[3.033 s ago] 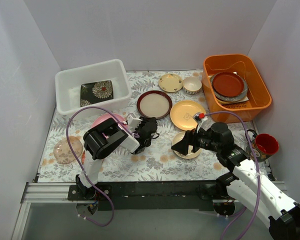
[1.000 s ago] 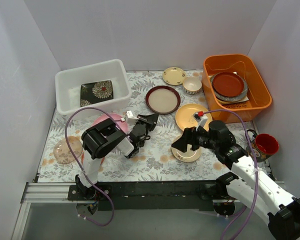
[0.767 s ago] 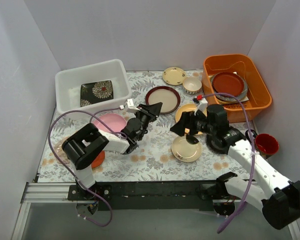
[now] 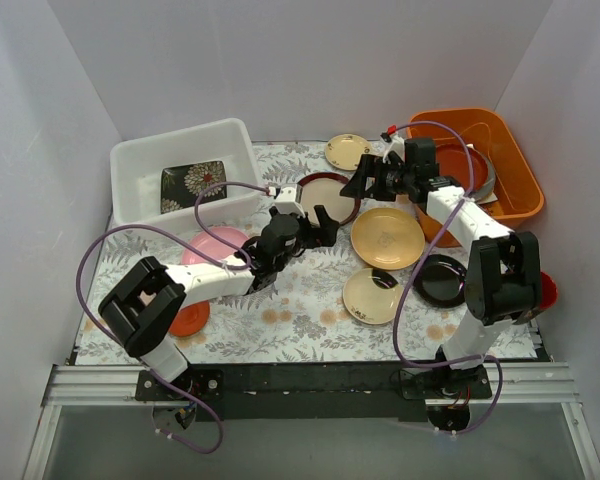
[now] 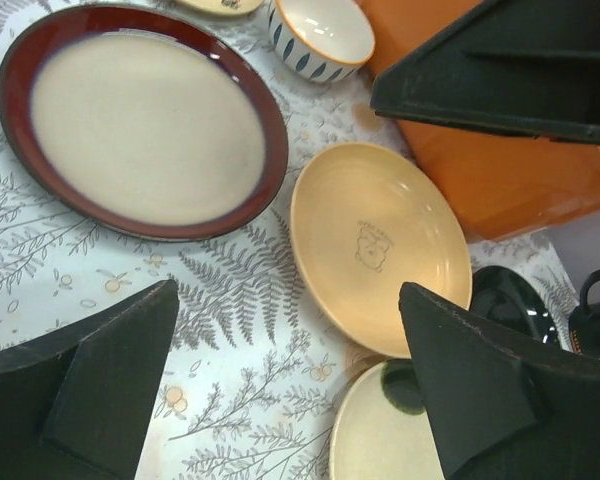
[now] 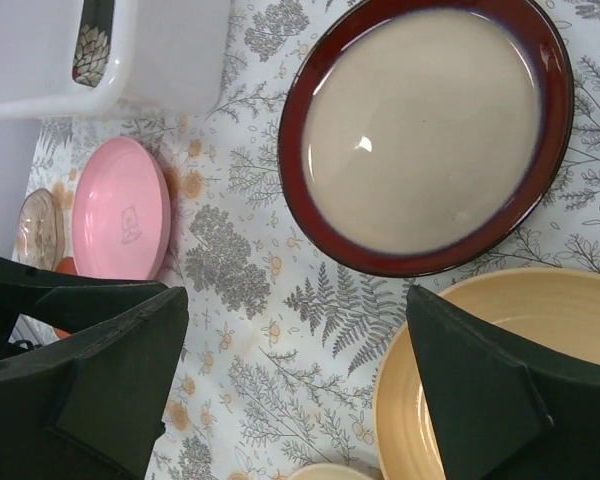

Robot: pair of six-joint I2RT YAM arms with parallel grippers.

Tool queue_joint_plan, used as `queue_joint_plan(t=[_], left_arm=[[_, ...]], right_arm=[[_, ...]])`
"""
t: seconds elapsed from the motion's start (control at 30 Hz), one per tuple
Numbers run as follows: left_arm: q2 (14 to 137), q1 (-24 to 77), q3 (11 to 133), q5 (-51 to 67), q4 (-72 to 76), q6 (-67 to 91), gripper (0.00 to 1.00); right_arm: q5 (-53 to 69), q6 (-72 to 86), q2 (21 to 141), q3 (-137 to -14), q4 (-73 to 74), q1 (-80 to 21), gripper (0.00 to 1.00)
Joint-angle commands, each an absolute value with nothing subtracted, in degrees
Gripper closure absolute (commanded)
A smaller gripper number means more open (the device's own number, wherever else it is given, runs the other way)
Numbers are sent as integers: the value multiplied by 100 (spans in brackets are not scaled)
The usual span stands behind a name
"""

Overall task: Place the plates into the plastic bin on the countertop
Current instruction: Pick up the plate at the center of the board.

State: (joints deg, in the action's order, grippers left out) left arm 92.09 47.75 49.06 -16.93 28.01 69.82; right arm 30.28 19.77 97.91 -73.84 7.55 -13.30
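One plate is already home: the black square floral plate [image 4: 193, 183] lies flat in the plastic bin [image 4: 130, 165], far left on the tabletop [image 4: 310, 320]. Next in line looks like the dark-rimmed cream plate [image 4: 325, 197], mid-tabletop, just right of the bin. At its near edge sits the left hand [image 4: 318, 222], fingers spread wide, nothing held. Its wrist view puts the plate ahead and left of the gap, with the yellow plate [image 4: 387, 237] straight ahead. The right hand [image 4: 364, 183], also spread and empty, hovers by the plate's right rim. It's round, so there's no long axis to line up. The right hand looks better placed, moving in by the right rim. Since a moment ago, the right arm has swung from above the yellow plate to the far side, and a black dish [image 4: 442, 280] now shows. The left arm has stretched further out.
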Motion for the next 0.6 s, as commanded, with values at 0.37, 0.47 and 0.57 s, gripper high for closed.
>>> queue_joint_plan(t=[0.37, 0.47, 0.57], left_arm=[[8657, 4772, 4597, -1758, 2004, 7224, 2], [8561, 4772, 4518, -1775, 1925, 7216, 2], [8534, 4772, 4517, -1854, 1820, 7093, 2]], right_arm=[[2865, 2092, 11161, -8455, 589, -1055, 5], [2839, 2109, 11390, -8534, 510, -1046, 5], [2813, 2153, 11566, -8639, 449, -1037, 7]])
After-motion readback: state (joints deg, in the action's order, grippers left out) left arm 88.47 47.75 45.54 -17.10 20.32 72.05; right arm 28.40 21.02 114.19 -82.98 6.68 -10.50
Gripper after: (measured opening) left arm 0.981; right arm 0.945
